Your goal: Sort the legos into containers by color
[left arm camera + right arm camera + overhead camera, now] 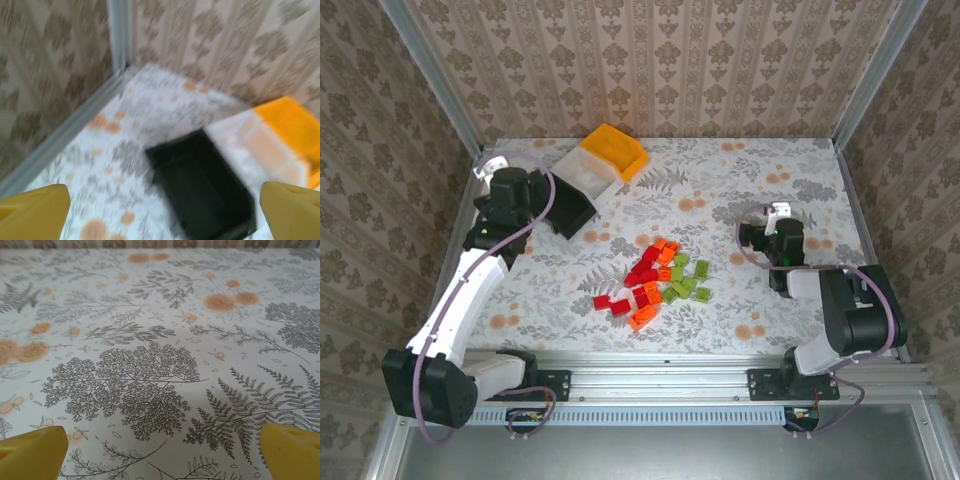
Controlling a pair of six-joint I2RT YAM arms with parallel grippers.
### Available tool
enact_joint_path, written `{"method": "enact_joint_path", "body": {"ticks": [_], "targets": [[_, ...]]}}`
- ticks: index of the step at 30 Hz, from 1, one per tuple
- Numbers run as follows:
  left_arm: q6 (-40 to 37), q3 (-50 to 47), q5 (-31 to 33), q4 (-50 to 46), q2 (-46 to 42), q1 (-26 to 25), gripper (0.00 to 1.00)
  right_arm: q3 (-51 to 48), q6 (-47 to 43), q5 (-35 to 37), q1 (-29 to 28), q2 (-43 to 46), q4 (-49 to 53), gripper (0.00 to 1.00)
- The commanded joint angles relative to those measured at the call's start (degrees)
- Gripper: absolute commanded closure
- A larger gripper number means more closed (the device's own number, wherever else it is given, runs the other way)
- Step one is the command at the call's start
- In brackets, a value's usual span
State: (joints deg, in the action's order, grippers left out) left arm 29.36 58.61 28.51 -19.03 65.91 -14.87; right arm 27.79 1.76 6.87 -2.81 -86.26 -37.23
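- left gripper [162, 212]: jaws stand wide apart and empty, high up near the black bin [200, 185] at the far left; a low sweep could shove it.
- right gripper [162, 452]: jaws equally spread, empty, over bare table [150, 315] at the right.
- the legos [660, 280] lie mid-table, colours touching; wide jaws may pinch two at once.
- white bin [588, 172] and orange-yellow bin [613, 150] crowd together, so drops could stray.
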Motion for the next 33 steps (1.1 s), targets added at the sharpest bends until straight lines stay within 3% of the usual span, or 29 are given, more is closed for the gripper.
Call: {"method": "enact_joint_path", "body": {"ticks": [1,3,4,6,8,10,11,16,19,26,31,33], "targets": [[15.94,0.98,3.59,-15.08,0.44,0.73,0.00,14.27,3.30,12.67,-2.29,4.23,22.12,0.00],[18.86,1.81,1.01,-17.79,1.25,2.74,0.00,24.52,13.20,16.41,-2.10,3.57,37.49,0.00],[19.61,1.04,-1.20,-16.99,1.39,4.08,0.00,28.65,15.89,14.27,-1.48,2.64,44.15,0.00],[12.12,-3.90,-12.99,-6.37,1.00,7.99,0.00,34.50,27.00,7.53,1.22,-0.48,52.10,0.00],[16.70,-6.53,-17.59,-3.01,1.32,10.65,0.02,36.28,33.52,-5.40,5.40,-3.04,54.33,0.00],[15.63,-6.09,-22.52,-1.79,3.32,11.97,0.07,33.41,36.38,-19.09,8.85,-4.64,48.33,0.20],[15.38,-4.15,-23.50,-3.84,5.17,11.81,0.09,31.89,37.79,-20.73,9.05,-4.71,46.81,0.26],[17.48,6.55,-23.93,-14.91,15.05,9.64,0.14,28.92,34.24,-10.36,1.27,-1.65,51.50,0.25],[18.10,9.54,-23.86,-14.24,19.03,8.91,0.14,27.37,33.48,-8.06,-2.46,0.01,52.19,0.24],[20.98,16.43,-22.65,-14.04,31.18,9.03,0.27,25.25,31.96,-6.65,-5.10,6.15,54.91,0.25],[21.48,18.30,-20.99,-13.27,36.39,8.99,0.29,22.59,30.46,-6.00,-5.19,13.12,56.94,0.25],[20.81,19.57,-21.27,-13.32,38.70,8.99,0.35,21.34,30.09,-5.67,-5.15,14.82,57.27,0.26]]}}
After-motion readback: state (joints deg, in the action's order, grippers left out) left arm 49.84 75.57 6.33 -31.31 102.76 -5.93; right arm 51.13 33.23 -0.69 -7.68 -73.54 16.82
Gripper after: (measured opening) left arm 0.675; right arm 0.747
